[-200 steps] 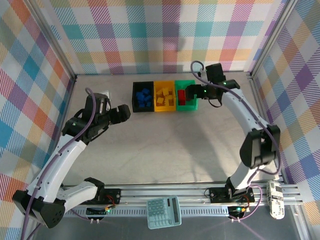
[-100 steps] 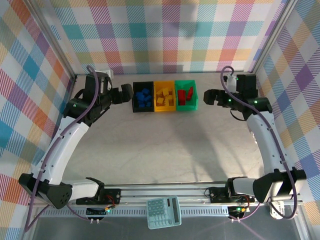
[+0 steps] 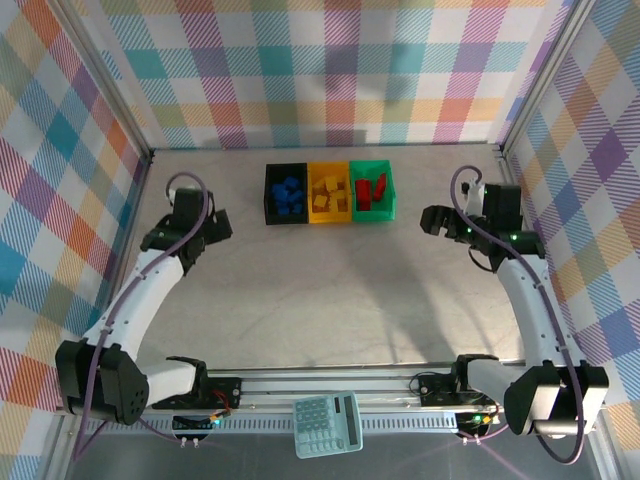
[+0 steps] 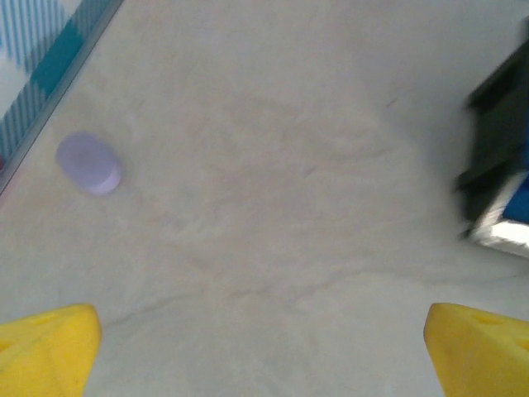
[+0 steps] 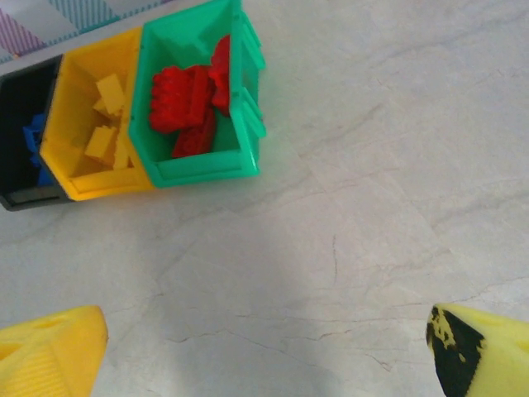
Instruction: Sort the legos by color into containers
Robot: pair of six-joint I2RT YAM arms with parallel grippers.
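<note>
The containers stand joined in a row at the back of the table: black bin (image 3: pixel 267 196), yellow bin (image 3: pixel 329 217), green bin (image 3: pixel 372 217). Blue legos (image 3: pixel 289 194) lie in the black one, yellow legos (image 3: pixel 328 189) in the yellow one, red legos (image 3: pixel 370 189) in the green one. My left gripper (image 3: pixel 218 228) hovers open and empty, left of the row; its wrist view catches the black bin (image 4: pixel 500 141). My right gripper (image 3: pixel 432 219) is open and empty to the right. Its wrist view shows the green bin (image 5: pixel 202 170) with red legos (image 5: pixel 183 101), the yellow bin (image 5: pixel 103 183) and the black bin (image 5: pixel 21 199).
A small lilac disc (image 4: pixel 88 163) lies on the table near the left wall. A teal calculator (image 3: pixel 327 424) rests on the near rail, a white object (image 3: pixel 552 400) at its right end. Checkered walls close three sides.
Both arms have drawn back from the bins: the left gripper toward the near left, the right gripper out to the right and then slightly nearer. The legos in the bins have not moved.
</note>
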